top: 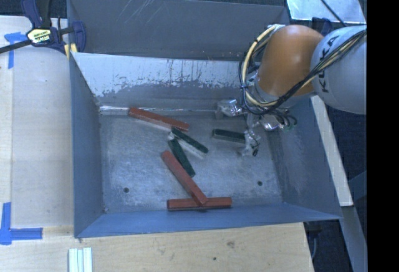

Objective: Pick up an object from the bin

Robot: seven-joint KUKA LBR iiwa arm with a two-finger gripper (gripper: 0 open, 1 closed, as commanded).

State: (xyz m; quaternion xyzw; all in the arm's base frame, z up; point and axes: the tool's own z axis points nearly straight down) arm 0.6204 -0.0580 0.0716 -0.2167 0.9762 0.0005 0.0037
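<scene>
My gripper (pixel 251 145) hangs low over the right part of the bin floor, under the orange wrist cover. Just to its left lies a short dark green stick (pixel 228 135), its right end reaching the gripper; whether they touch I cannot tell. Further left, two more dark green sticks (pixel 190 140) (pixel 182 158) lie crossed near the middle of the floor.
A reddish-brown stick (pixel 157 118) lies along the back left of the floor. Another reddish-brown stick (pixel 182 177) runs diagonally down to a third (pixel 199 203) lying flat by the front wall. The arm and its cables fill the bin's right side.
</scene>
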